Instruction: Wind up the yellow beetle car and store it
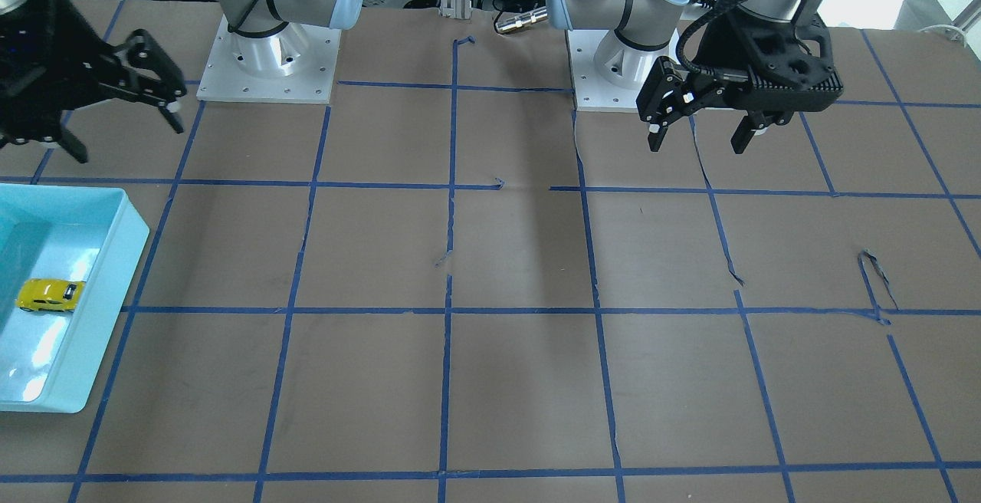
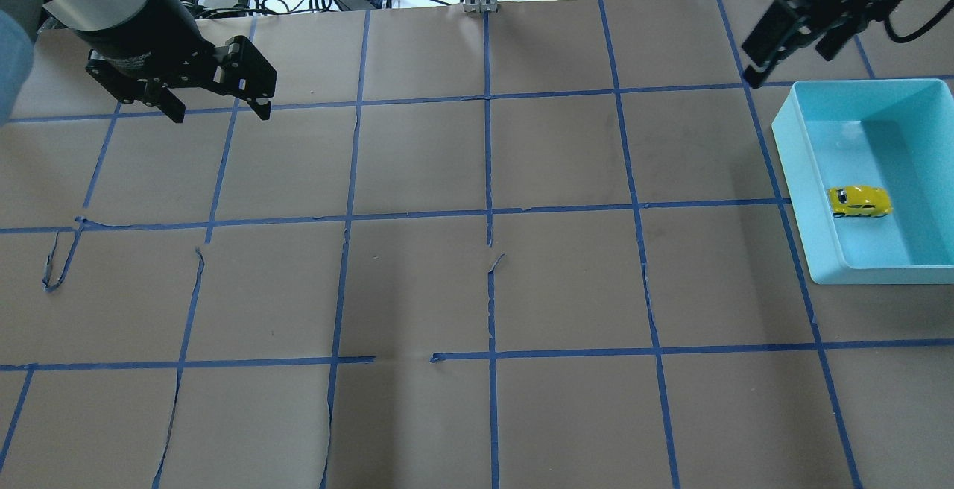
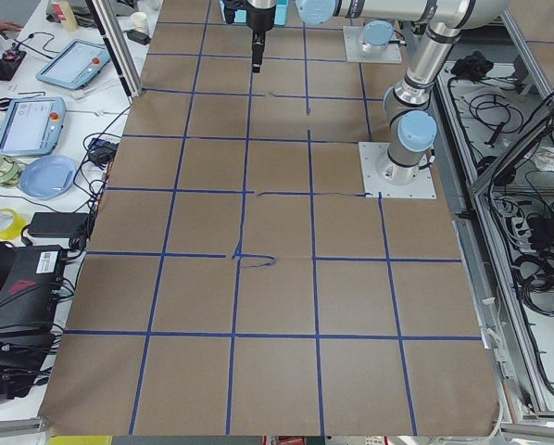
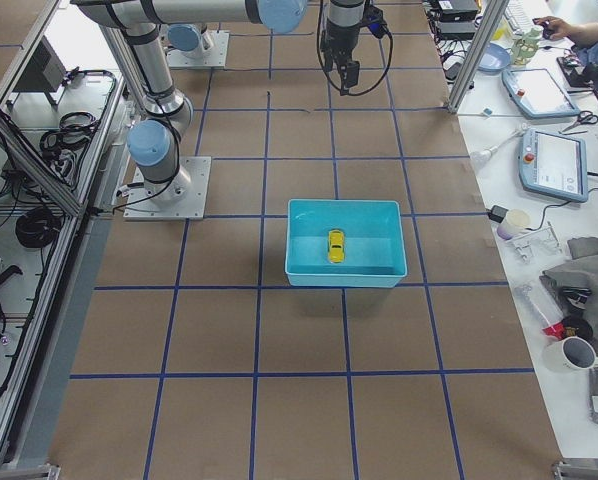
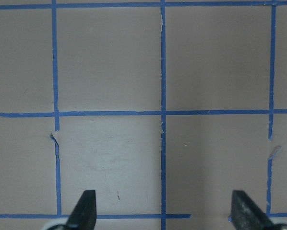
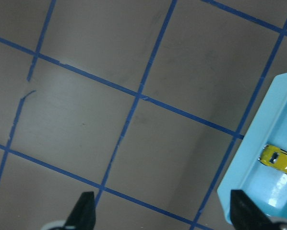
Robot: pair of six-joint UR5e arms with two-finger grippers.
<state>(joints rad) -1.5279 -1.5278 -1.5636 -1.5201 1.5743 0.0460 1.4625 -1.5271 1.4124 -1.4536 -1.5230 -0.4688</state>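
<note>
You can count one yellow beetle car point(image 2: 859, 201), one turquoise bin point(image 2: 887, 274) and one tabletop point(image 2: 417, 288). For the robot you have two: one left gripper point(image 1: 697, 146) and one right gripper point(image 1: 129, 140).

Showed as a tiny, glossy yellow beetle car point(image 1: 50, 294) with a rounded body, dark windows and silver at the wheels. Sat upright on its wheels on the floor of a shallow teal bin point(image 1: 107, 296), near the middle and clear of every wall. Lay lengthwise along the bench's long edges. Stood toward the bench's right-hand end, roughly midway between the robot-side edge and the operators' edge.
</note>
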